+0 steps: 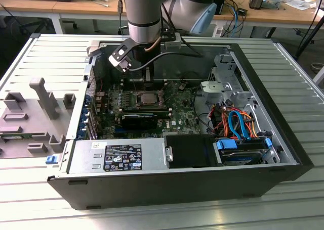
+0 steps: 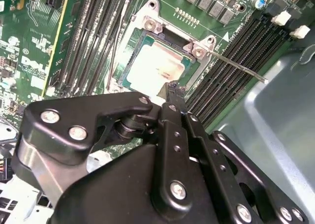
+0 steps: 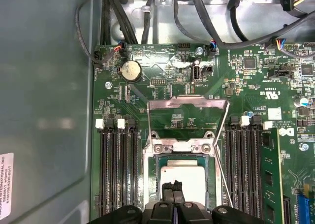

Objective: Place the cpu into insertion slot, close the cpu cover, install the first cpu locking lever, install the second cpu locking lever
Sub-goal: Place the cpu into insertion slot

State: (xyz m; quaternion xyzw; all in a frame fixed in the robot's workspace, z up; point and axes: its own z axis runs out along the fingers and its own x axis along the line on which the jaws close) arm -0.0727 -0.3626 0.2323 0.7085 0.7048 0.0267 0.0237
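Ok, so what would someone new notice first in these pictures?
The arm reaching down into the open computer case, mid-frame in the exterior view. In the first wrist view, its shut gripper hangs right over the cpu, which sits in the insertion slot, with the cpu cover flipped open beyond it.

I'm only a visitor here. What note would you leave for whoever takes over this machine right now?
The gripper is shut, nothing seen in it, tips over the cpu.
The cpu lies in the insertion slot.
The cpu cover stands open; a locking lever sticks out unlatched.
Done: cpu placed. Left: cover and both levers.
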